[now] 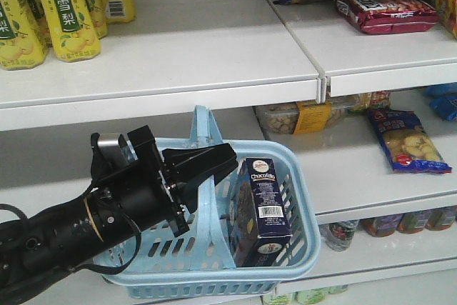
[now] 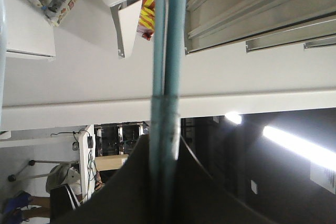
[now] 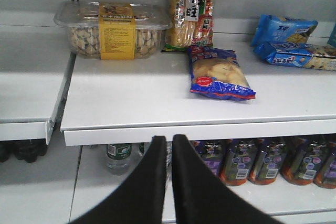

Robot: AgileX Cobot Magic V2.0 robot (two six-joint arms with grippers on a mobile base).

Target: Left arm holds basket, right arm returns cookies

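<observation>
Far left on the top shelf, yellow cartons [image 1: 68, 5] stand in a row. Below them the left arm [image 1: 86, 226] reaches in from the near left, and its gripper [image 1: 225, 162] is clamped on the handle [image 1: 205, 123] of the basket [image 1: 303, 208]. The wrist view confirms it, with the blue handle [image 2: 168, 51] running straight between the dark fingers [image 2: 131, 182]. The basket hangs in front of the middle shelf. Right of the handle, the cookies [image 1: 265, 208] stand upright inside the basket (barcode facing us). Over on the right, the right gripper [image 3: 169, 142] has its fingers pressed almost together, pinching nothing, and it points at the edge of a shelf [image 3: 157, 103]. On that shelf sit a clear tub [image 3: 113, 30] and, right of it, a blue snack bag [image 3: 220, 74].
</observation>
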